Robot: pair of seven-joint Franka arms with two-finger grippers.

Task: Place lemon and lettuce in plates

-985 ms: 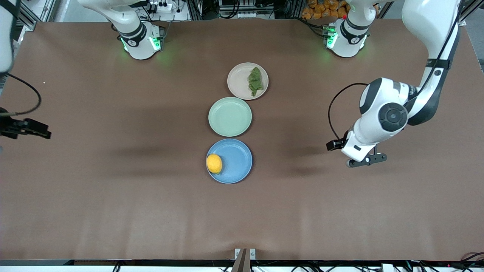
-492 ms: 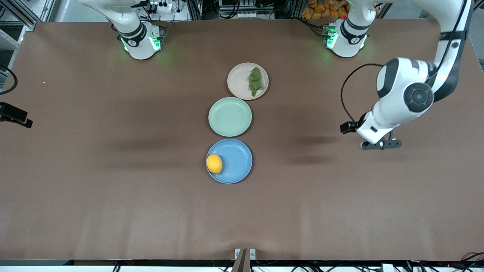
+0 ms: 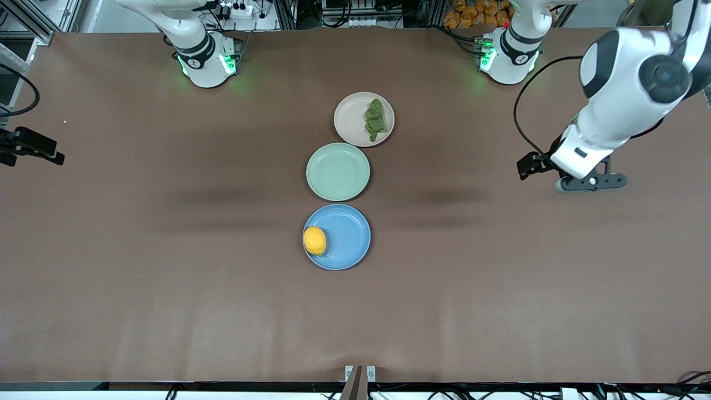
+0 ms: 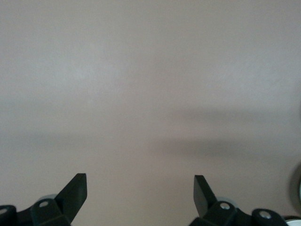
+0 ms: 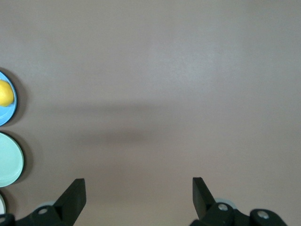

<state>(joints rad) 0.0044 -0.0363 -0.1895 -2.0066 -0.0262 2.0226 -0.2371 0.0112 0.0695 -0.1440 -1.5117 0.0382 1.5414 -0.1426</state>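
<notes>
The yellow lemon point(image 3: 314, 240) lies on the blue plate point(image 3: 350, 236), at its rim toward the right arm's end. The dark green lettuce point(image 3: 375, 119) lies on the beige-pink plate point(image 3: 349, 119), the plate farthest from the front camera. My left gripper point(image 3: 590, 182) is open and empty over bare table toward the left arm's end; its wrist view shows its own gripper point(image 4: 140, 181) over the mat and slivers of plates at the edge. My right gripper point(image 3: 33, 147) is open and empty over the table's edge at the right arm's end. Past that gripper point(image 5: 138, 183), the right wrist view shows the lemon point(image 5: 4, 93) on the blue plate point(image 5: 12, 107).
A pale green plate point(image 3: 338, 171) sits empty between the blue and beige-pink plates, also in the right wrist view point(image 5: 9, 160). The three plates form a line at the table's middle. The arm bases stand along the table's far edge.
My left arm has drawn back from the plates toward its own end of the table and its base. My right gripper has shifted a little at the table's edge. Lemon and lettuce have not moved.
</notes>
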